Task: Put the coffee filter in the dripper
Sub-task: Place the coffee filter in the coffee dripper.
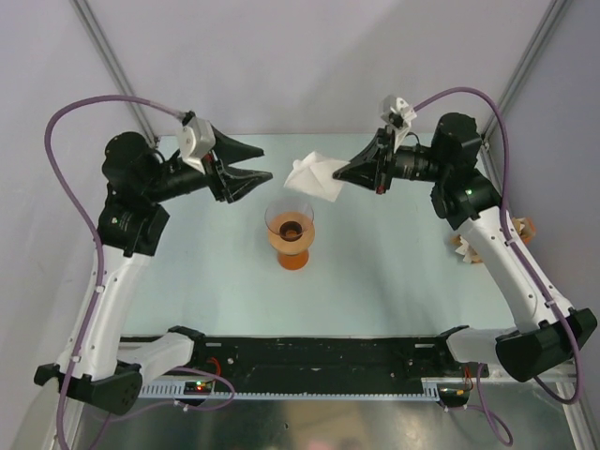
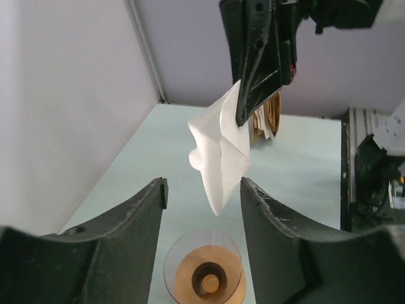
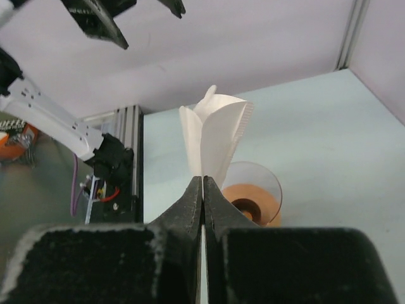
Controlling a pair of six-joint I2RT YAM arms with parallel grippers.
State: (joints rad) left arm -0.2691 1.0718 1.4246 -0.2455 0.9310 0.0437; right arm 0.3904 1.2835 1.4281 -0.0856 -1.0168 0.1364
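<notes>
Dripper point(image 1: 290, 232): upright on the bench point(image 1: 394, 281), midway between the two arms, clear cone uppermost. Above it and to the right, the right hand point(image 1: 340, 174) is pinched fully together on one edge of the coffee filter point(image 1: 316, 176) (a white paper cone, partly spread and creased), which hangs in the air clear of the dripper. Left hand point(image 1: 266, 162): jaws moderately apart, facing the filter without touching it, gripping nothing.
</notes>
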